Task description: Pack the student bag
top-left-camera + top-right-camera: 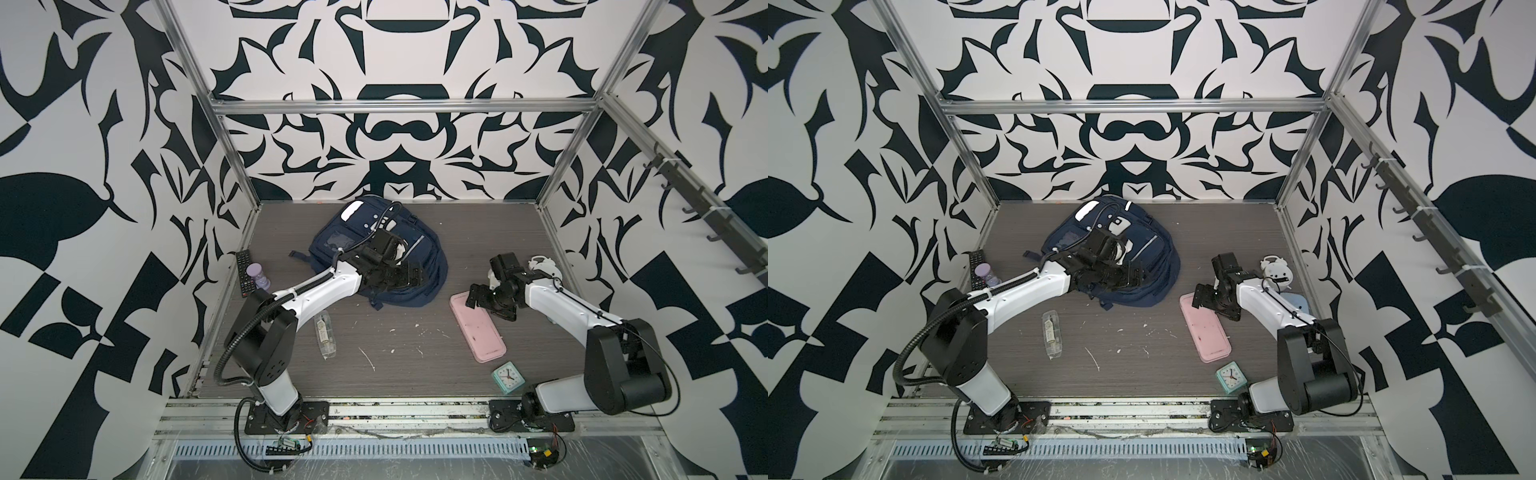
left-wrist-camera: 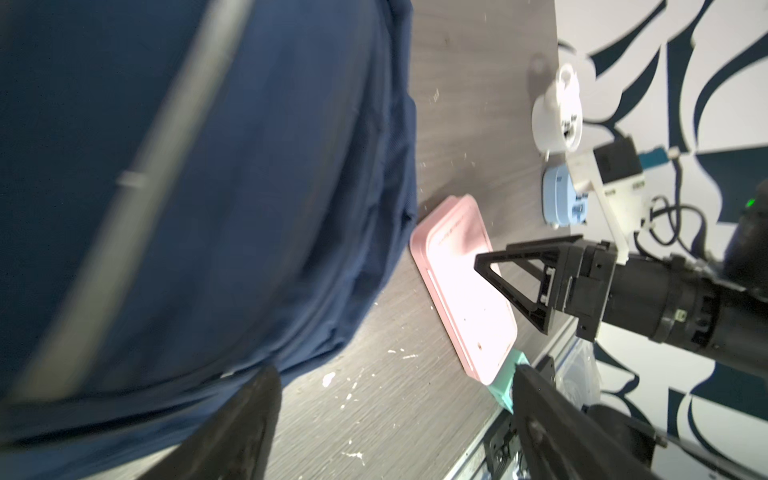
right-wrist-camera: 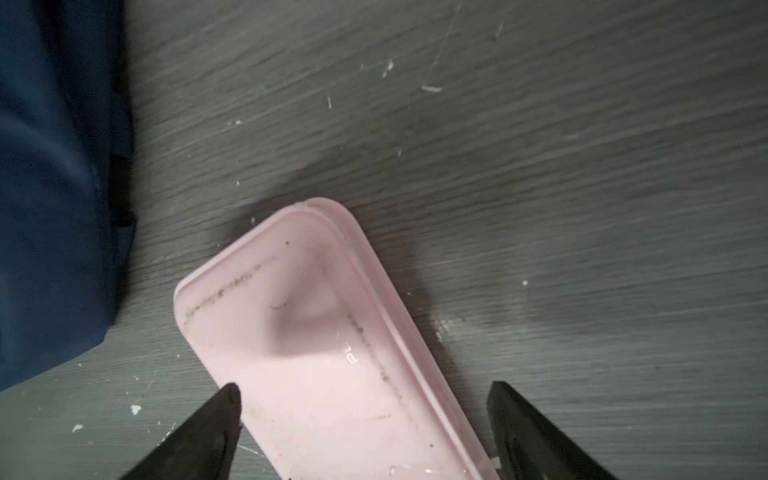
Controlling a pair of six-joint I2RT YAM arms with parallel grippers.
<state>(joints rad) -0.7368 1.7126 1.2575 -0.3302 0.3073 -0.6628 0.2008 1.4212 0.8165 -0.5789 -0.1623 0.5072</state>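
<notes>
Bright even light, soft shadows, wrist views blurred, pink case (image 2: 449,266) overexposed

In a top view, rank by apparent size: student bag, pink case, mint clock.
Largest first: student bag, pink case, mint clock. The clock lies nearest the camera yet looks smallest, so the order is safe.

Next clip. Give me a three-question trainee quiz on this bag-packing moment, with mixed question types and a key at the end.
1. True or false: the pink case is already inside the student bag.
2. What lies directly under the right gripper? A) the remote control B) the pink case C) the small clock
3. Fill in: the right gripper's jaws stand ____.

Key
1. False. It lies on the table, beside the bag.
2. B
3. open
</notes>
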